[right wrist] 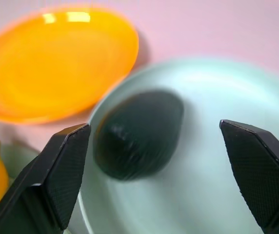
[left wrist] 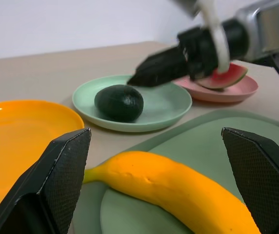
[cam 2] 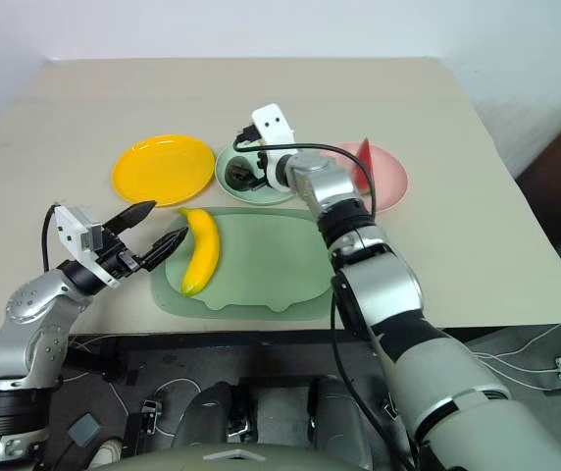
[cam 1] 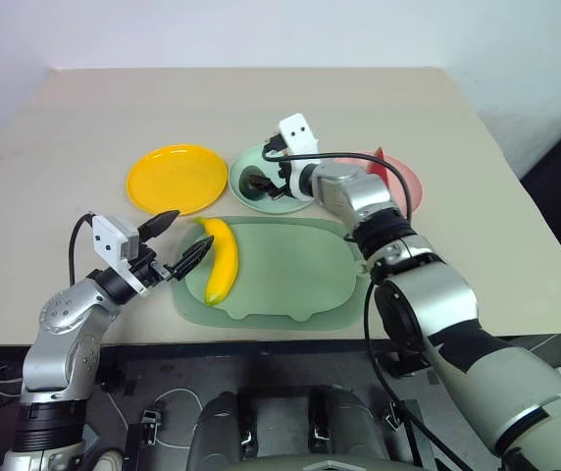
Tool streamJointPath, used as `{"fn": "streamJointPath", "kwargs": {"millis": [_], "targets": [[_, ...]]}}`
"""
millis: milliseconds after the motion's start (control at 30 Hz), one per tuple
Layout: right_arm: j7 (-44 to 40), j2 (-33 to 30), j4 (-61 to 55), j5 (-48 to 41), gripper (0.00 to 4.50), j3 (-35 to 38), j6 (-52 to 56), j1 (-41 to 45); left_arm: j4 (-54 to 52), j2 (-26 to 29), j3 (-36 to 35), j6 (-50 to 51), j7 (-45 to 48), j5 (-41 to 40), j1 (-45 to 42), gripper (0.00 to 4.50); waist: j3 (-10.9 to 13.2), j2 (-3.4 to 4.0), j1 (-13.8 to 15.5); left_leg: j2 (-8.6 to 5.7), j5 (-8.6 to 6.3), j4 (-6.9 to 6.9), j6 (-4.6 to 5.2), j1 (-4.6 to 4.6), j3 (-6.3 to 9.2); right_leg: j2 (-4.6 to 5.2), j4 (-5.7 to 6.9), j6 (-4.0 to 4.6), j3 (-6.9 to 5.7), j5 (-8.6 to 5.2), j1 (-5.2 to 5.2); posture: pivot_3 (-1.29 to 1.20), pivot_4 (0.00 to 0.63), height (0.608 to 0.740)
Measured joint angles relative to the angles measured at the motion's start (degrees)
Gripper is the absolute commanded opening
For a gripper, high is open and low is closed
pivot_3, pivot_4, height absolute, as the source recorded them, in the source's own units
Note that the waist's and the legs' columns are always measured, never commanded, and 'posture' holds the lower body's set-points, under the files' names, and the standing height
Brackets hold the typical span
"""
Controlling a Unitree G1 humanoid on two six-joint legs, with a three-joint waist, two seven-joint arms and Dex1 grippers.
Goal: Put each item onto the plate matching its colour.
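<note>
The dark green avocado (left wrist: 119, 102) lies on the pale mint green plate (left wrist: 169, 105). My right gripper (right wrist: 154, 127) hovers just over it, open, its fingers (left wrist: 161, 66) either side of the avocado without touching. The red watermelon slice (left wrist: 225, 78) rests on the pink plate (left wrist: 242, 90). The yellow banana (cam 1: 222, 260) lies on the left part of the translucent green tray (cam 1: 290, 275). My left gripper (cam 1: 190, 230) is open just left of the banana, with nothing between its fingers. The yellow plate (cam 1: 177, 178) stands bare behind it.
The three plates stand in a row behind the tray on a beige table (cam 1: 261, 98). The table's front edge runs just below the tray. My right arm reaches across the tray's right side and the pink plate.
</note>
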State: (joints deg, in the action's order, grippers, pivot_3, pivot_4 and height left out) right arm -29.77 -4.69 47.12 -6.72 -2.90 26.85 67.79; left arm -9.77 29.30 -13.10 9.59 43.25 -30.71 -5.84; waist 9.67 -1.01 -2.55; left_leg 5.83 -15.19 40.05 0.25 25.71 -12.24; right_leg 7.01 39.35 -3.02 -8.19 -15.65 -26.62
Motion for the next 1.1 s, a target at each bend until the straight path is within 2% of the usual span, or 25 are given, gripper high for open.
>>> {"fn": "streamJointPath", "kwargs": {"millis": [167,367,467,633,867,1100], "targets": [[-3.3,-3.5,-29.4,-3.2,4.49,-1.2,7.8,-17.2,-2.6,-0.1,-0.8,1.5,-2.8,-0.4,-0.1,4.50,0.0,-0.01,0.1,-0.01,0.00,0.01,0.00,-0.01,0.06,0.02,-0.01,0.00,-0.02,0.00,0.05,0.00,0.150,0.695],[-2.6,-3.0,-50.6,-9.4,4.49,1.7,9.2,-28.3,-5.4,-2.0,-1.5,2.7,-9.3,0.1,-0.6,4.50,0.0,0.00,0.0,-0.01,0.01,-0.01,-0.02,-0.12,0.05,-0.01,0.02,0.00,-0.01,0.00,0.10,0.00,0.150,0.695],[-0.8,-3.5,-55.5,-10.4,4.49,2.2,9.1,-31.9,-9.1,-3.6,-1.7,4.5,-14.1,0.7,0.1,4.50,0.0,-0.03,0.2,-0.03,0.00,-0.01,-0.01,-0.19,0.07,0.01,-0.05,0.00,-0.02,0.00,0.23,0.00,0.150,0.695],[-0.9,-7.4,-57.2,-11.2,4.49,2.6,9.5,-37.2,-15.9,-7.1,-1.4,9.6,-23.6,2.1,3.3,4.50,0.0,-0.03,0.3,-0.05,-0.01,0.01,0.01,-0.22,0.10,0.02,-0.03,0.00,-0.01,0.00,0.25,0.00,0.150,0.695],[-9.0,-19.0,-62.9,-18.7,4.49,7.7,11.6,-39.7,-27.4,-10.6,2.9,21.5,-35.9,5.3,8.2,4.50,0.0,-0.04,0.3,-0.04,-0.02,0.00,0.03,-0.29,0.17,0.01,-0.06,0.00,-0.03,0.00,0.33,0.00,0.150,0.695],[-15.3,-23.5,-63.6,-21.8,4.49,7.0,11.4,-42.8,-29.7,-12.9,4.7,36.6,-43.4,5.1,8.2,4.50,0.0,-0.06,0.5,-0.06,-0.03,0.01,0.05,-0.29,0.18,0.02,-0.08,0.00,-0.04,0.00,0.35,0.00,0.150,0.695]]}}
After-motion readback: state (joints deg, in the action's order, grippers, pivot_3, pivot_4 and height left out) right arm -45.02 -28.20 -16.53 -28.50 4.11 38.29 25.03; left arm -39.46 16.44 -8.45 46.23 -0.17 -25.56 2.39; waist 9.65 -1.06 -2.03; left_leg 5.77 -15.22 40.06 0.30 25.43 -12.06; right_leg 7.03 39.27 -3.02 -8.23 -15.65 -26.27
